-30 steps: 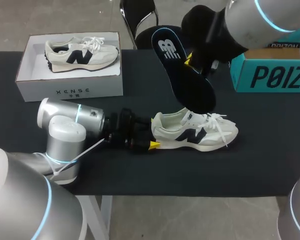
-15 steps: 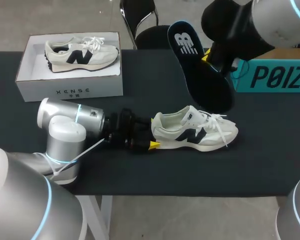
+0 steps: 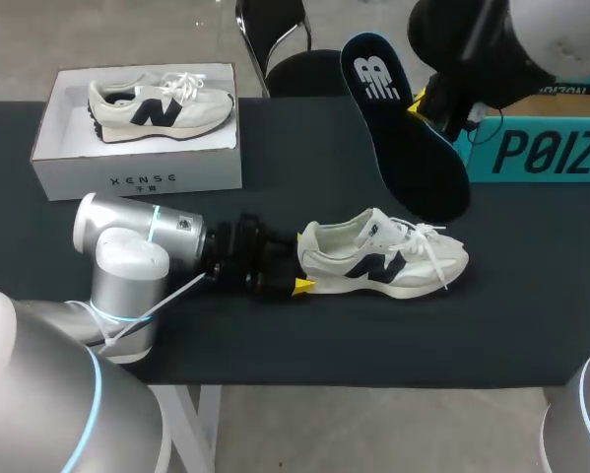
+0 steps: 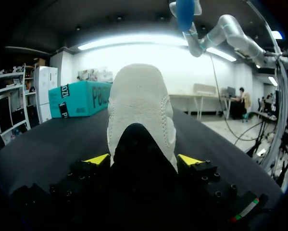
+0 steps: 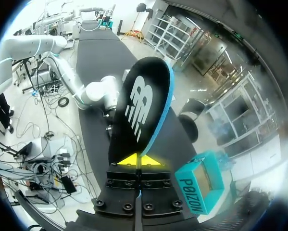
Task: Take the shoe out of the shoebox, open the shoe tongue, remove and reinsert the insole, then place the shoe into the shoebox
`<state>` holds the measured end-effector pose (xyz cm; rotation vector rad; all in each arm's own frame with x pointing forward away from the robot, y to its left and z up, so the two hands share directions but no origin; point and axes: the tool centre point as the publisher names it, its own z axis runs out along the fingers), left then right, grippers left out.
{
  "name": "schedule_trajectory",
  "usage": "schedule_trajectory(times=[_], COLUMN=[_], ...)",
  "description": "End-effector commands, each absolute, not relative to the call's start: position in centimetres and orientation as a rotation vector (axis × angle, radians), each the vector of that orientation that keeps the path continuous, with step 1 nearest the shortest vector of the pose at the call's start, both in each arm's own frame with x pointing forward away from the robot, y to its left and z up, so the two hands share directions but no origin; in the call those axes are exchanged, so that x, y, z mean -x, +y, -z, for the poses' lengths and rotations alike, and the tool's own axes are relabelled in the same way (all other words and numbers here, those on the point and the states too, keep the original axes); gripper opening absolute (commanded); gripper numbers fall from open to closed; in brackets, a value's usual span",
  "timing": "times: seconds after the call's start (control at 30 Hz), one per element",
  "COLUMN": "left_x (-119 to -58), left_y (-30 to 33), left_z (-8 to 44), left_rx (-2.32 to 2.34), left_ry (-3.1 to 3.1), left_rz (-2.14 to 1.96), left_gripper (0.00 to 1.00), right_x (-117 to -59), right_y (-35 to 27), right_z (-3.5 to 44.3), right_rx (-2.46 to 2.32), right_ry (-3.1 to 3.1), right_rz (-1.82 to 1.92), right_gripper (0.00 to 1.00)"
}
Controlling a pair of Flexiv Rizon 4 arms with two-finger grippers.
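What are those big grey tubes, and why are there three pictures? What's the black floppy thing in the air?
The grey tubes are two robot arms, each ending in a gripper with two yellow-tipped fingers. One picture looks down on the black table from above. The other two come from small cameras on each arm's wrist. The left gripper pinches the heel of a white shoe lying on the table. The right gripper holds up the black thing: an insole, the soft pad from inside a shoe. A white shoebox holds another shoe, and a teal box sits at the table's far right.
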<state>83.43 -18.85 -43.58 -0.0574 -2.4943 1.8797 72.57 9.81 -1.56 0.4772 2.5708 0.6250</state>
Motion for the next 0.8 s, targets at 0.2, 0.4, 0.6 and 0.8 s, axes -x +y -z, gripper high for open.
schedule_trajectory(times=[0.2,0.4,0.6,0.8], left_x=[-83.4,-83.4,-83.4,-83.4], left_y=[-19.0,-19.0,-19.0,-19.0], left_z=[43.9,43.9,43.9,43.9], left_rx=[0.057,0.057,0.057,0.057], left_ry=[-2.494,-2.494,-2.494,-2.494], left_rz=[-1.879,-1.879,-1.879,-1.879], left_gripper=[0.0,0.0,0.0,0.0], right_x=[-72.8,-73.6,-74.5,-75.0], right_y=[10.1,10.1,10.3,10.0], right_z=[1.6,1.4,0.5,0.2], right_rx=[-0.481,-0.52,-0.598,-0.646], right_ry=[2.575,2.614,2.671,2.732], right_rz=[-0.619,-0.651,-0.669,-0.702], right_gripper=[0.0,0.0,0.0,0.0])
